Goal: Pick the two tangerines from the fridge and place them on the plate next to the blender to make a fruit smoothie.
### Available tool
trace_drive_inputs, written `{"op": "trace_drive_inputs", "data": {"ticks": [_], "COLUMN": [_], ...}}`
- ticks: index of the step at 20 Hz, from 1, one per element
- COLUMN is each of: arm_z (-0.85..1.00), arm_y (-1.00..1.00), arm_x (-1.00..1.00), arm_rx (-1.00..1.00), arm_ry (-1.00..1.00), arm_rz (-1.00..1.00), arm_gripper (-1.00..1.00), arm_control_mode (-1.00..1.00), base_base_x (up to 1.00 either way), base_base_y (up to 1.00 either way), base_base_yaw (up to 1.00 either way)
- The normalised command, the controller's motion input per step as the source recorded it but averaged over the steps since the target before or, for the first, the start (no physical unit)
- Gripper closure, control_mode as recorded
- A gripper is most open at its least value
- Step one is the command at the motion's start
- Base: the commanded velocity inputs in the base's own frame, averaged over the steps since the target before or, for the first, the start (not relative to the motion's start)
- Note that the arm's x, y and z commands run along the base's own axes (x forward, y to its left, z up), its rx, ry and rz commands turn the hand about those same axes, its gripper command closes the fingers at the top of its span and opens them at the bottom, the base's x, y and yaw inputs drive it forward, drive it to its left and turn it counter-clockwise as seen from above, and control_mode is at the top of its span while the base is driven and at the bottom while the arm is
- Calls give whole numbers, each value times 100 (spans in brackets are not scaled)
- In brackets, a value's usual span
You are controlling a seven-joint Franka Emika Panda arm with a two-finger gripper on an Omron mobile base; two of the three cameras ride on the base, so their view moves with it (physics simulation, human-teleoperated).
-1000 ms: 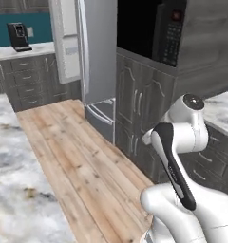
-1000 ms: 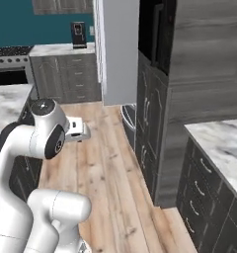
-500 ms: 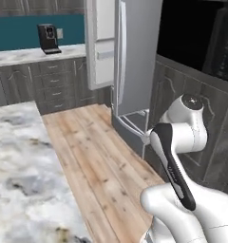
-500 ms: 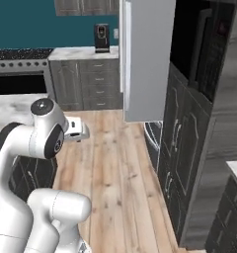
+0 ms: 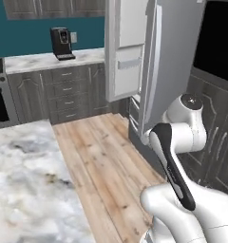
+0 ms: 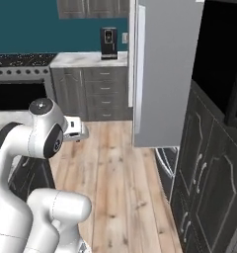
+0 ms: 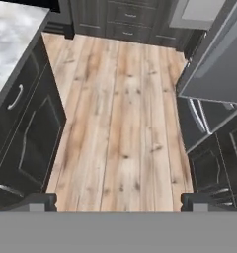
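The silver-grey fridge [image 5: 169, 66] stands ahead on the right with its doors swung open; one door's white inner shelves [image 5: 128, 50] face me. In the right base view a silver door panel [image 6: 162, 74] blocks the fridge's inside. My gripper [image 7: 118, 202] is open, held over the wood floor with nothing between its fingertips [image 7: 40, 200]. It hangs in front of the arm [image 6: 77, 131], well short of the fridge. In the hand view the fridge door [image 7: 217, 64] and bottom drawer [image 7: 198, 118] lie to the right. The tangerines, plate and blender are out of view.
A marble island counter [image 5: 25, 180] lies to my left, with dark cabinet fronts [image 7: 21, 128] beneath. A black coffee machine [image 5: 62, 42] sits on the back counter, with a stove [image 6: 19, 59] beside it. Dark tall cabinets [image 6: 214, 148] flank the fridge. A wood floor [image 7: 120, 113] runs between.
The whole picture has shifted: the base has driven and turned, bringing the open fridge closer and further to the right. The arm holds the same pose.
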Motion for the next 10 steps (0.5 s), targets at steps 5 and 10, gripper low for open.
{"op": "trace_drive_inputs", "data": {"ticks": [5, 10], "arm_z": [0, 0], "arm_y": [0, 0], "arm_x": [0, 0], "arm_rx": [0, 0], "arm_ry": [0, 0], "arm_rz": [0, 0], "arm_gripper": [-100, -100], "arm_control_mode": [100, 100], "base_base_x": [100, 100], "base_base_y": [43, 42], "base_base_yaw": [3, 0]}}
